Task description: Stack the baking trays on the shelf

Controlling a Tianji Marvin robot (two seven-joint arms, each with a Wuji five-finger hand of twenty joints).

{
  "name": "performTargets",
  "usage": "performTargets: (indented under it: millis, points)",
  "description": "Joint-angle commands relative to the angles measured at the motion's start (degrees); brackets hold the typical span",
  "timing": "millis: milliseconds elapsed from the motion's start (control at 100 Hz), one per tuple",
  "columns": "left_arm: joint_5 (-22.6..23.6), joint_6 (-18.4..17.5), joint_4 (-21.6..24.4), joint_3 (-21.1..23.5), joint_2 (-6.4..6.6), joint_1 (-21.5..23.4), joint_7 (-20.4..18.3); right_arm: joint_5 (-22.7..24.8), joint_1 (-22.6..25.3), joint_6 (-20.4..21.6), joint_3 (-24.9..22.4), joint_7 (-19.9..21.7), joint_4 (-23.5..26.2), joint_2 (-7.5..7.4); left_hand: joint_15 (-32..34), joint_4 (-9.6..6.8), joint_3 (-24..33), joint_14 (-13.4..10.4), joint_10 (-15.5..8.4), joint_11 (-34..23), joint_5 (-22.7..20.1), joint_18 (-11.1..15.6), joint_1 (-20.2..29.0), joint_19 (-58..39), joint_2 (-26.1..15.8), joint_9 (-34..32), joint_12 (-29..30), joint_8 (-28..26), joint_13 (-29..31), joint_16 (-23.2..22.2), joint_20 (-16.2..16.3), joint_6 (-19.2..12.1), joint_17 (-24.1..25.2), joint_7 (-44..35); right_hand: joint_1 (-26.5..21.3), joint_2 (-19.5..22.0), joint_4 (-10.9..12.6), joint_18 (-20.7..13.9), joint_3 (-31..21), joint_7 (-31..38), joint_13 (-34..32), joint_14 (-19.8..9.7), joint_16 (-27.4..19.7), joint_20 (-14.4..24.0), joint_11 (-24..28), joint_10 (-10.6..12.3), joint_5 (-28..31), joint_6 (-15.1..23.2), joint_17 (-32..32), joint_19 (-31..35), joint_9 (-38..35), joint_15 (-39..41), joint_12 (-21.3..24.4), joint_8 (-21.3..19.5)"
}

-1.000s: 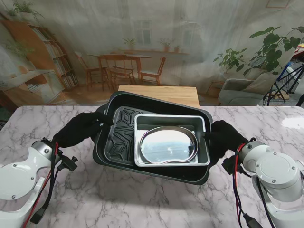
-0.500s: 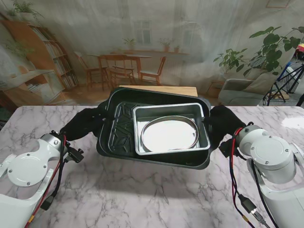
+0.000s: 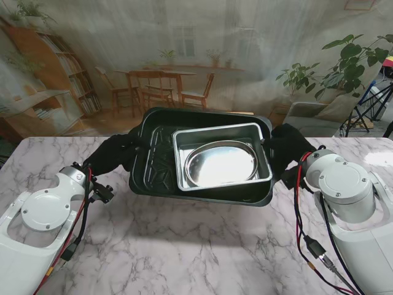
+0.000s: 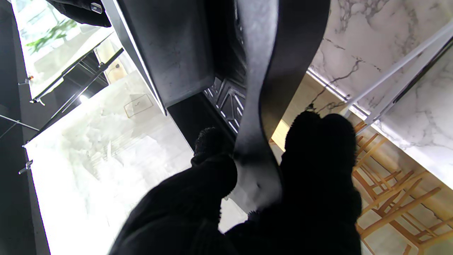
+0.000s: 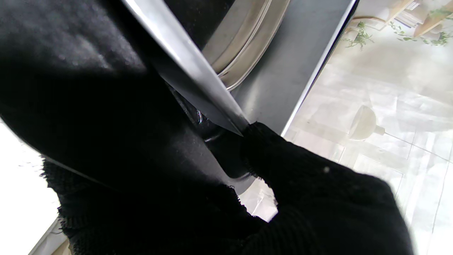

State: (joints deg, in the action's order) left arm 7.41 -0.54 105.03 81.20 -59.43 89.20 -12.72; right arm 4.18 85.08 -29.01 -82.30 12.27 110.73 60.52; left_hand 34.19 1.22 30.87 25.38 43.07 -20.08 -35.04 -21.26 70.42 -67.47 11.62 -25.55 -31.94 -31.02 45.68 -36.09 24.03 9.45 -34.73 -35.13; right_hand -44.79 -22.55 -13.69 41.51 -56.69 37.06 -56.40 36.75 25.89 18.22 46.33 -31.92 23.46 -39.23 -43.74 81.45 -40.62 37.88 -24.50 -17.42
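- A dark baking tray (image 3: 156, 163) sits in the centre of the stand view, in its upper half, held off the marble table (image 3: 184, 252) with a shadow on the marble nearer to me.
- Inside it, toward its right side, lies a silver rectangular tray (image 3: 182, 161), and inside that a shiny oval pan (image 3: 221, 164).
- The left hand (image 3: 113, 155), in a black glove, grips the dark tray's left rim at centre-left of the frame; the left wrist view shows its fingers (image 4: 318, 152) on one side of the rim and the thumb (image 4: 208, 170) on the other, pinching the lip.
- The right hand (image 3: 287, 150), also black-gloved, clamps the tray's right rim at centre-right; the right wrist view shows its gloved thumb over the edge with the fingers (image 5: 283, 159) pressed outside.
- A wooden shelf (image 3: 233, 113) peeks out just beyond the dark tray's far edge, at upper centre.
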Motion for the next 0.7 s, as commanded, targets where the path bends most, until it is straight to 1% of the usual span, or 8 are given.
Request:
performTargets:
  millis: [0,200,480,690]
  points:
    - [-1.1,-2.1,5.2,-5.0,-2.82,-1.9,-3.6,-2.9,-1.9,2.2,4.2,3.2,4.8,3.02,1.3,-0.01,1.6,-7.8,-36.7,-4.5,-1.7,12.9,1.6,-1.6,0.2,-24.2,0.4,-0.4,2.6,-0.9,-0.9,-2.3,-2.5,0.2,-6.1,-0.1,2.0,-22.0,-5.5,8.3,-6.2,-23.2,0.6,0.3,0.4,15.4,7.1,30.9,-2.0,-0.9,0.6,2.4,0.3,-0.7]
    - [-1.0,-0.5,3.1,-6.4,-3.36,-4.8,-2.2,-3.1,-4.5,1.8,4.7,2.9,2.8,3.24,1.3,-0.03,1.6,-7.8,-36.7,-4.5,-1.7,12.8,1.7,-1.7,0.2,-24.2,0.4,-0.3,2.6,-1.0,-0.8,-2.3,-2.5,0.2,-6.1,-0.2,1.9,-22.0,-5.6,8.3,-6.2,-23.3,0.6,0.4,0.4,15.6,7.2,31.0,-2.0,-0.9,0.6,2.3,0.3,-0.8]
    - [-0.9,1.1,1.3,-7.4,-3.81,-7.0,-1.0,-3.1,-7.5,0.5,5.9,2.9,0.2,3.43,1.3,-0.05,1.5,-7.8,-36.7,-4.5,-1.8,12.8,1.7,-1.7,0.2,-24.2,0.4,-0.3,2.6,-1.0,-0.8,-2.3,-2.5,0.3,-6.1,-0.2,1.9,-22.1,-5.7,8.3,-6.1,-23.3,0.6,0.4,0.3,15.7,7.1,31.1,-1.9,-1.0,0.6,2.2,0.3,-0.8]
    - [-0.6,2.4,-0.7,-8.2,-4.22,-9.1,0.1,-3.0,-9.4,0.4,6.8,2.2,-2.7,3.77,1.2,-0.05,1.5,-7.8,-36.7,-4.4,-1.8,12.8,1.7,-1.7,0.2,-24.2,0.5,-0.3,2.6,-1.0,-0.8,-2.3,-2.3,0.4,-6.2,-0.3,1.8,-22.1,-5.8,8.4,-5.9,-23.3,0.6,0.4,0.3,15.9,7.1,31.2,-1.7,-1.2,0.7,2.0,0.3,-0.9]
